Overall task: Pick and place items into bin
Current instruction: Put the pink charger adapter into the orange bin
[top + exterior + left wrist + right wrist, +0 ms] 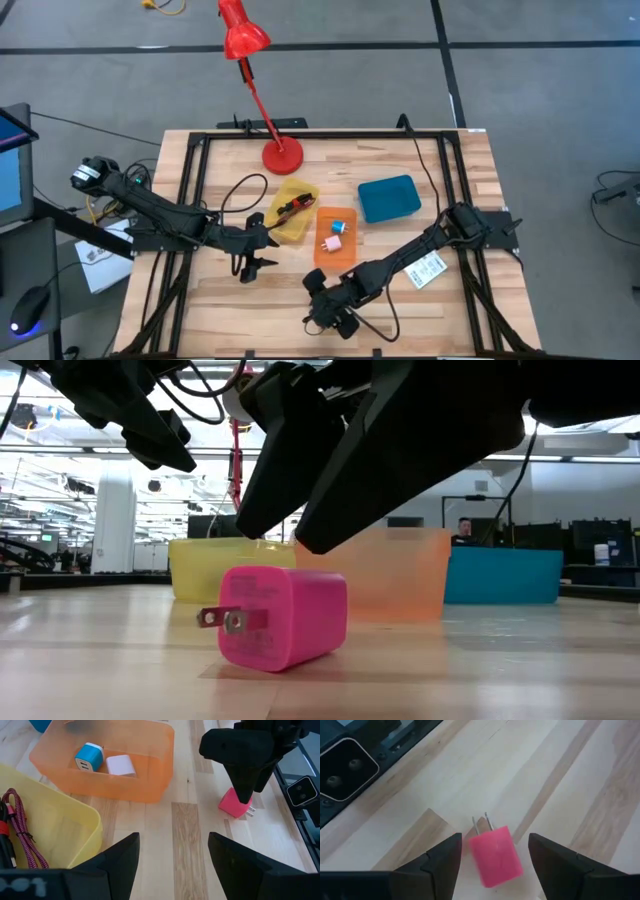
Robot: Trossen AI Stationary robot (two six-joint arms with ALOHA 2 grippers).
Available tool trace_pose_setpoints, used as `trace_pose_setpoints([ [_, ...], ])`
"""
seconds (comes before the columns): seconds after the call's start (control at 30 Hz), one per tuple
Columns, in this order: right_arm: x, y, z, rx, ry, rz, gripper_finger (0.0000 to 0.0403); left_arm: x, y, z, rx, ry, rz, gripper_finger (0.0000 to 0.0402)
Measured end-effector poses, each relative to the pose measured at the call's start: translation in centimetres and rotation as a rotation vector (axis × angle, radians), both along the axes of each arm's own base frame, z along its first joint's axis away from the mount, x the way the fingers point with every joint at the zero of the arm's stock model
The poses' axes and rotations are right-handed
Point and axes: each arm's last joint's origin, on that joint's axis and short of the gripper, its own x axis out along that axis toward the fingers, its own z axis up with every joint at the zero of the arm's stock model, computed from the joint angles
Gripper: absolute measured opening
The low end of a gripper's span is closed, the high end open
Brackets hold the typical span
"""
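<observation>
- Pink charger [496, 854]: lies on bare table [440, 310] below the part-open fingers of the right gripper [495, 857]; judged light, rigid, smooth; grip flat sides, clear of prongs.
- Left gripper [172, 857]: part open, empty, beside yellow bin [292, 212].
- Orange bin [335, 238]: holds two chargers.

Both pincers [172, 857] [495, 857] part open

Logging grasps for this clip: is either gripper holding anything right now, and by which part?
Nothing is held. The right gripper is open above the hot pink plastic charger cube, which lies on the wooden table. The left gripper is open and empty.
</observation>
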Motion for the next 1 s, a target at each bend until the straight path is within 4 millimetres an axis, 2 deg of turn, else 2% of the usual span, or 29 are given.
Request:
trace_pose_setpoints([
  [0.23, 1.0, -0.4, -2.4, -0.013, 0.012, -0.013, 0.0223, 0.0, 0.0, 0.0, 0.002, 0.005, 0.0, 0.0226],
  [0.3, 0.8, -0.5, -3.4, -0.039, 0.045, -0.03, 0.0223, -0.1, 0.0, -0.1, 0.005, 0.011, 0.0, 0.0226],
  [0.53, 1.2, -0.4, -3.4, -0.02, 0.041, -0.066, 0.022, -0.1, 0.1, -0.2, 0.01, 0.021, 0.001, 0.0226],
  [0.63, 1.4, -0.9, -3.4, 0.015, 0.069, -0.138, 0.0203, -0.1, 0.1, -0.2, 0.011, 0.022, 0.001, 0.0226],
  [0.83, 1.7, -2.3, -3.4, 0.11, 0.156, -0.244, 0.0144, -0.1, 0.1, -0.2, 0.012, 0.021, 0.004, 0.0226],
  [1.0, 2.6, -3.2, -2.6, 0.187, 0.179, -0.386, 0.0144, -0.1, 0.1, -0.2, 0.012, 0.02, 0.004, 0.0226],
])
